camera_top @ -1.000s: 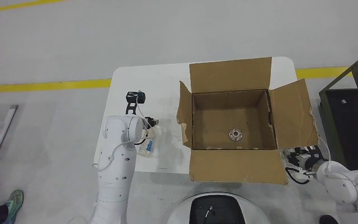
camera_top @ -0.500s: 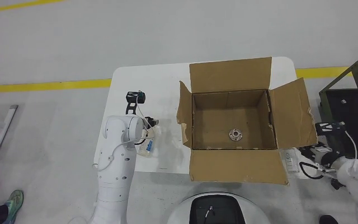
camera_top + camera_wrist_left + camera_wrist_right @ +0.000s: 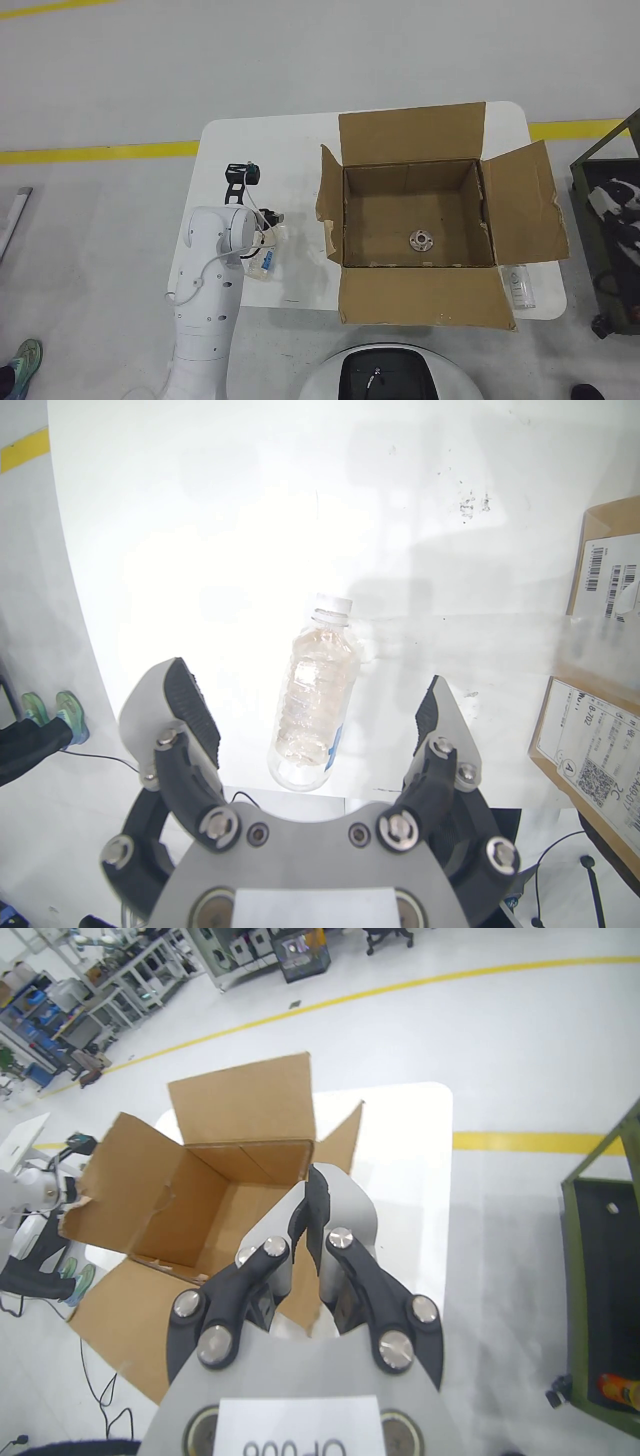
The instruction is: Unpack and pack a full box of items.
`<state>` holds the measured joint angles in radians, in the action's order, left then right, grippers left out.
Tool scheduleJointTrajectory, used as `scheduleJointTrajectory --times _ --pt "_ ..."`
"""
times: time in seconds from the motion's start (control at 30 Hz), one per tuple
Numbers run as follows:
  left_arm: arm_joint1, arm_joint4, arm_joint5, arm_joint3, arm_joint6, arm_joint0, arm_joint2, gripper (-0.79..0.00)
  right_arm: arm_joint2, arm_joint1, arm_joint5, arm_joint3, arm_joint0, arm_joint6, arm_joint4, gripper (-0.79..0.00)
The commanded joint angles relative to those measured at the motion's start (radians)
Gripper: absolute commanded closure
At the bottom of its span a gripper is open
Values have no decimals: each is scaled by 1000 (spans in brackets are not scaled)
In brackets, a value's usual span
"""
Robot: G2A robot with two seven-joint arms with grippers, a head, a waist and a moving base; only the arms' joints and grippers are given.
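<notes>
From the left wrist I plainly see a clear plastic bottle [image 3: 312, 695] lying on the white table [image 3: 200, 525], below my spread left pincer [image 3: 308, 677]. From the top, a small metal flange [image 3: 421, 239] lies inside the open brown cardboard box [image 3: 410, 135]. My right pincer [image 3: 312, 1188], pressed together, hangs high off the box's right side, angled toward it.

Overhead and wrist cameras; common box [image 3: 410, 135]
</notes>
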<state>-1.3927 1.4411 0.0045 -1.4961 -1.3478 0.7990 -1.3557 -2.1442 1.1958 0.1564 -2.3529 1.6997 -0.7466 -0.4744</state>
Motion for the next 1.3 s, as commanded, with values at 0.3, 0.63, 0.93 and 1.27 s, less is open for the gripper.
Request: scheduleJointTrajectory --times 0.3,0.63,0.93,1.27 --pt "0 0 0 0 0 0 0 -785 502 -20 -15 18 -118 -99 -566 0" --pt "0 0 0 0 0 0 0 -785 638 -17 -72 112 -180 -107 -751 0" --pt "0 0 0 0 0 0 0 -785 654 -17 -56 129 -191 -79 -752 0" --pt "0 0 0 0 0 0 0 -785 878 13 -175 373 -546 -341 -761 0"
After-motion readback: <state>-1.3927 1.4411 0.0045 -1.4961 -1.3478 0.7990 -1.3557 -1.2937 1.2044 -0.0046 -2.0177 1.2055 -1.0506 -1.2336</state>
